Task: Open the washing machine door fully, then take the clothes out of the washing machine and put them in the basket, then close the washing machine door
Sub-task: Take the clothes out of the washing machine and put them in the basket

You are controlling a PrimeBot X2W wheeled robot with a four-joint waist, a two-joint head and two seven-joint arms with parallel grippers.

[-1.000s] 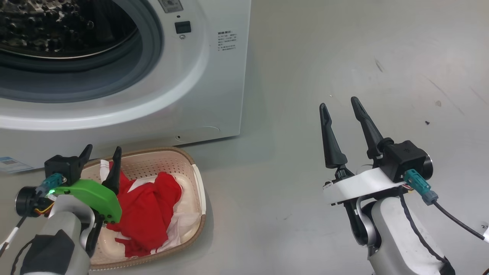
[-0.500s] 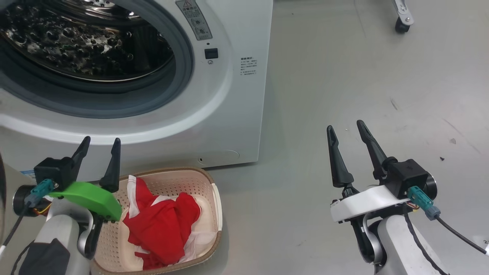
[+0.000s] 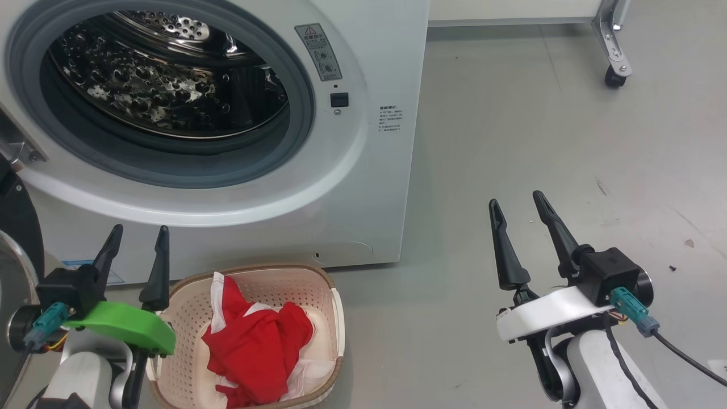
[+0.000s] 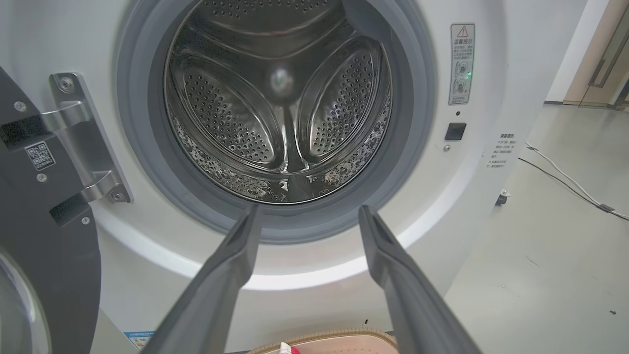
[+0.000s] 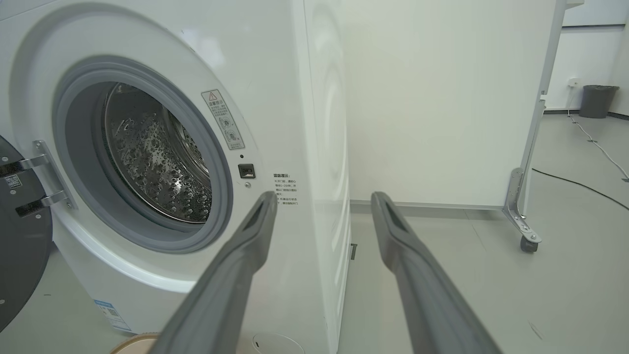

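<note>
Left end effector (image 3: 141, 228) and right end effector (image 3: 514, 197) released, empty; clothes (image 3: 255, 346) in the basket (image 3: 335, 307), drum (image 3: 170, 96) apparently bare; washing machine door (image 3: 16, 224), mostly out of frame, may clip the basket when swung shut.

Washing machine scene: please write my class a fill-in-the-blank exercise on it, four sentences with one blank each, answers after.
1. The clothes in the basket are mostly ____.
2. The washing machine door stands ____.
3. The drum of the washing machine is ____.
4. The left gripper and the right gripper each hold ____.
Answers: red; open; empty; nothing.
</note>
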